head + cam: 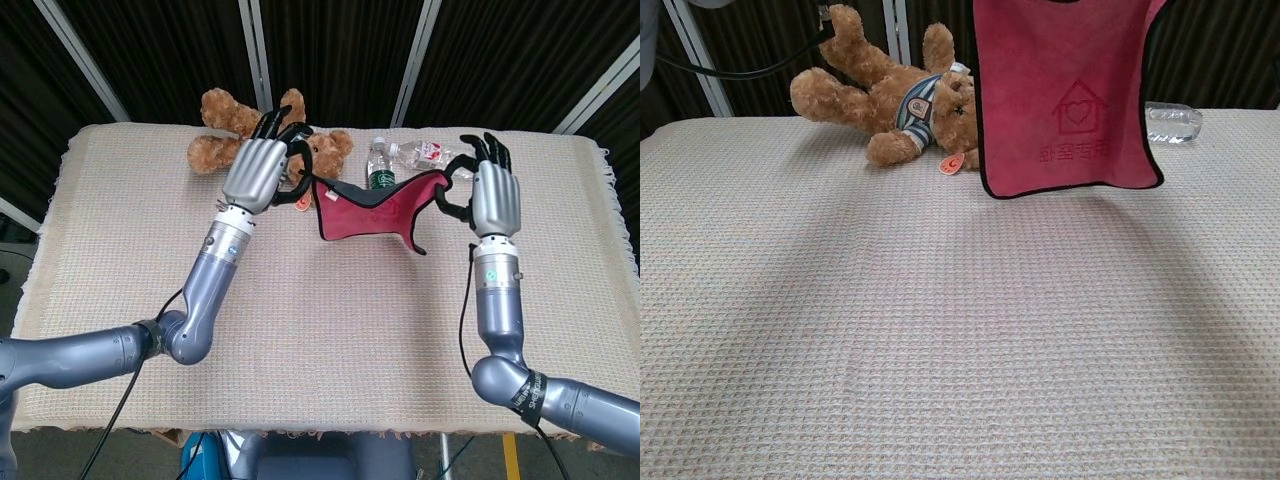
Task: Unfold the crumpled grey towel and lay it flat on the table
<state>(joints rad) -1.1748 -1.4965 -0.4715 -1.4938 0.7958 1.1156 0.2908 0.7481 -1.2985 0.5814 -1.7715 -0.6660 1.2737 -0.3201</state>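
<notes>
**A:** Where is the towel (368, 213), and how does it hang?

**B:** It is held up in the air above the far middle of the desk (330, 330), stretched between the two hands. It is pink with a dark border and a grey back. Its top edge runs left to right and sags a little in the middle. In the chest view the towel (1068, 100) hangs as a flat sheet, its printed house mark facing the camera, its bottom edge clear of the desk and nearly level.

**A:** How do the arms stand?

**B:** Both forearms rise from the near side and point toward the far edge. The left hand (262, 172) is raised with its back toward the head camera, just in front of the teddy bear (232, 128). The right hand (492, 192) is raised at about the same height, well apart from the left.

**A:** And the hands themselves?

**B:** The left hand pinches the towel's left top corner; its other fingers are extended. The right hand pinches the right top corner between thumb and a finger, the remaining fingers spread upward.

**A:** Anything else there?

**B:** A green-labelled bottle (378, 172) stands behind the towel, and a clear bottle (436, 156) lies on its side at the far edge.
</notes>
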